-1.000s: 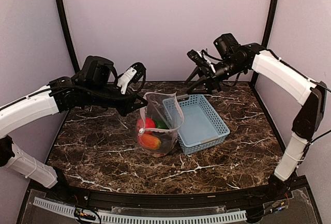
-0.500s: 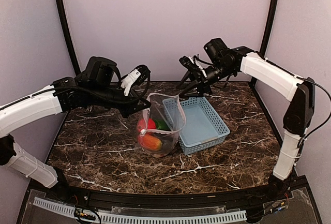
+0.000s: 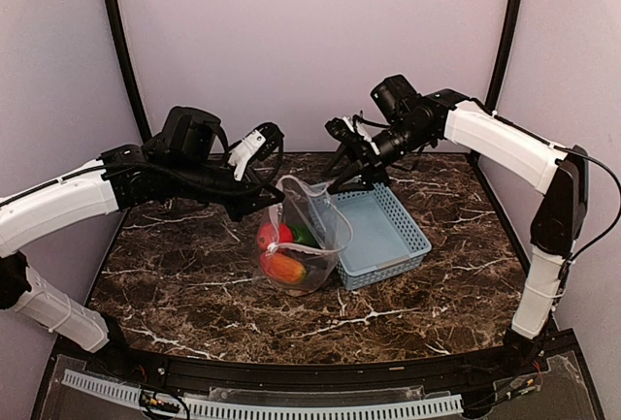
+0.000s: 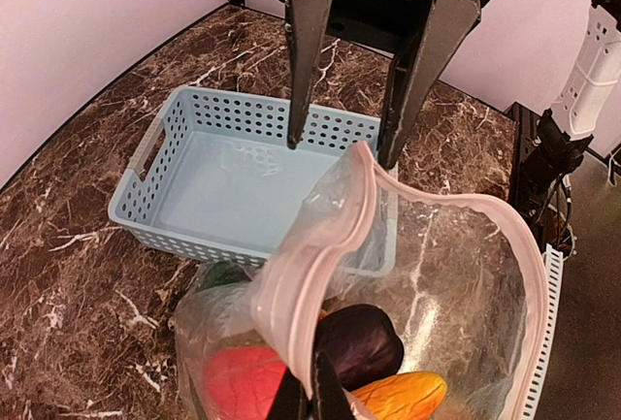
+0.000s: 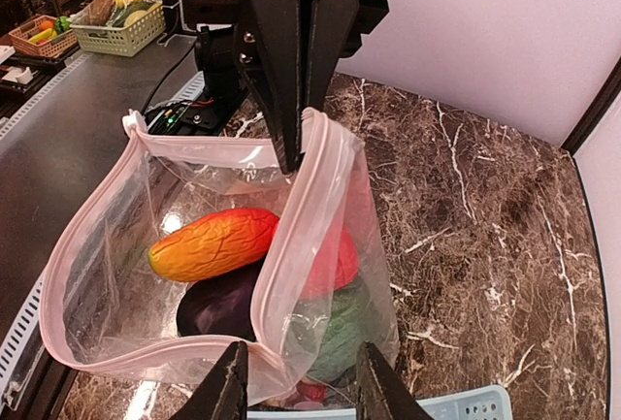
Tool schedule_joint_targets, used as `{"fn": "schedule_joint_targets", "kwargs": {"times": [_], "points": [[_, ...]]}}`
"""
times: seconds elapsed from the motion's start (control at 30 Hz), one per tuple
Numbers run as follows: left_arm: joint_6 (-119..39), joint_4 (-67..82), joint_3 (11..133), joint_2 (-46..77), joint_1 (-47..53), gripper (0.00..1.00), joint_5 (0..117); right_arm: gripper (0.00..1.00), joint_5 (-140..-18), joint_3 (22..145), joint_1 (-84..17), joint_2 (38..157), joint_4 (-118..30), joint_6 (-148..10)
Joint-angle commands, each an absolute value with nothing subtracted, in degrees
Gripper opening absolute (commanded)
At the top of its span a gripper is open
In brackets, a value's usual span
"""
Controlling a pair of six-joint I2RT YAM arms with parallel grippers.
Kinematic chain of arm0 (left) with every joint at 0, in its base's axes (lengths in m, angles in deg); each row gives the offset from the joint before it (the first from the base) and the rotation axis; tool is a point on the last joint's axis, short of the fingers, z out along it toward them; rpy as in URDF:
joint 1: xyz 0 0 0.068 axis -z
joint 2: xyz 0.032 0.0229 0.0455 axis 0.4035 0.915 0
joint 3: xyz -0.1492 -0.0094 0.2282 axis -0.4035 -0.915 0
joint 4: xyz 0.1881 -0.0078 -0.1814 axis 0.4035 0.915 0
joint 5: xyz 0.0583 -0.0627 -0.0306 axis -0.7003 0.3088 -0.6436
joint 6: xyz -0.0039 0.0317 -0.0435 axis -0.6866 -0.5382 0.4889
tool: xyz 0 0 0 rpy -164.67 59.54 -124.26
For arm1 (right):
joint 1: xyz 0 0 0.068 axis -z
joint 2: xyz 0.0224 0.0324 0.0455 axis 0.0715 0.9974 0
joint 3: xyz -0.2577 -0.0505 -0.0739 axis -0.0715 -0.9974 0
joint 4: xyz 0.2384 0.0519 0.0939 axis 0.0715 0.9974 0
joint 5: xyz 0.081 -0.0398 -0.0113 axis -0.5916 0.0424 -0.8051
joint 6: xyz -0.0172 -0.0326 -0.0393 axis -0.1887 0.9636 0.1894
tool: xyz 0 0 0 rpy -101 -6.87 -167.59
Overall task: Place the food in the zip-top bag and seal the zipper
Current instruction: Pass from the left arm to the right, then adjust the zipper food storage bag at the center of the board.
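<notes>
Food in the bag, mouth ready to be shut

The food [image 3: 279, 263] is seen inside the zip-top bag [image 3: 309, 236], which is held up in the middle of the worktop [image 3: 194, 274], just left of the blue basket [image 3: 388, 270]. The mouth is wide open and the zipper [image 5: 320, 177] is not pressed. Its far-left edge is pinched by the closed left claw [image 3: 275, 190]. Its far-right edge sits between the open jaws of the right claw [image 5: 303, 386], not yet gripped. Next, that claw likely must be shut on the edge, the mouth pulled flat, and the zipper squeezed along.

Food [image 3: 280, 263] inside zip-top bag [image 3: 322, 229], basket [image 3: 386, 267] against its right, both on table [image 3: 194, 274]
</notes>
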State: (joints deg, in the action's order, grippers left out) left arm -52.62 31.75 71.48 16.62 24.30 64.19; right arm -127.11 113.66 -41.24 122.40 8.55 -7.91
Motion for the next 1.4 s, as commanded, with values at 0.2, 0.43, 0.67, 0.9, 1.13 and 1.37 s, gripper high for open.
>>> {"fn": "schedule_joint_targets", "kwargs": {"times": [0.2, 0.43, 0.67, 0.9, 1.13, 1.37], "points": [[-53.7, 29.8, 70.1, 13.7, 23.9, 0.01, 60.4, 0.37, -127.8, 113.0, -41.8, 121.8, 14.5, -1.8], [-53.3, 29.4, 70.6, 14.6, 23.9, 0.01, 60.6, 0.24, -127.6, 112.9, -42.3, 121.6, 14.2, -2.7], [-54.8, 30.7, 70.8, 14.0, 23.9, 0.12, 59.9, 0.0, -125.4, 112.4, -42.2, 120.6, 10.6, -6.1], [-55.2, 32.1, 65.8, 4.8, 24.1, 0.63, 59.8, 0.0, -127.7, 112.4, -40.1, 120.6, 8.1, -12.6], [-49.3, 19.0, 47.7, -13.8, 25.1, 0.73, 57.2, 0.0, -130.8, 109.4, -37.8, 120.1, 4.6, -19.8], [-48.2, 20.1, 42.1, -18.6, 28.4, 0.7, 57.8, 0.0, -130.8, 107.0, -36.6, 119.9, 3.5, -23.8]]}}
